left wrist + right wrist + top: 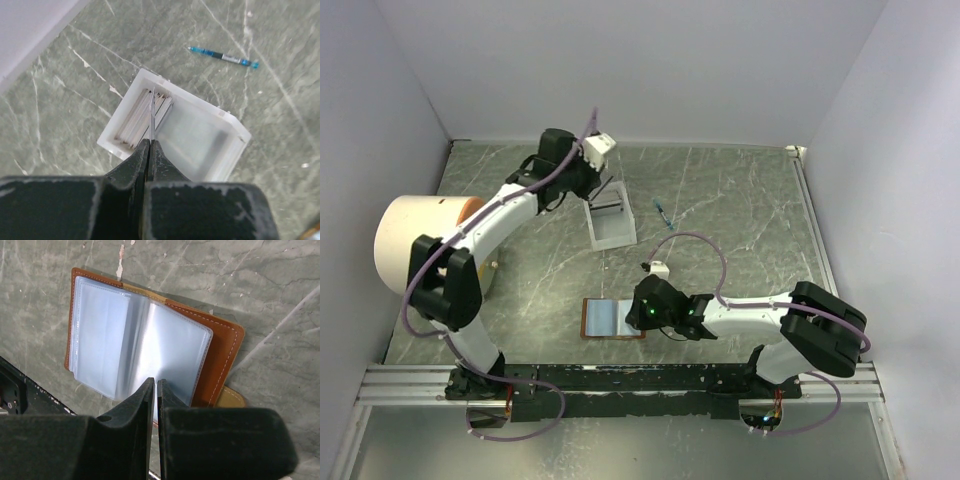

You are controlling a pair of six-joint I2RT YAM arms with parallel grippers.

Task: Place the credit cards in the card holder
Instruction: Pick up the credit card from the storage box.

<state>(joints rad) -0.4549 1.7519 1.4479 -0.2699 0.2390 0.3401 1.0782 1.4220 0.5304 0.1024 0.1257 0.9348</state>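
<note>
Close to the near edge of the grey-green, pale-veined bench, the card holder lies open, and the right gripper is clenched on the edge of one clear pocket leaf. Toward the far edge, the left gripper pinches one credit card edge-on above the other credit cards standing in a white box. A blue pen lies to the right of the box, and plain white walls close three sides.

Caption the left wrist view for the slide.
Left gripper pinches one thin card edge-on over white rectangular plastic box of stacked cards.
</note>
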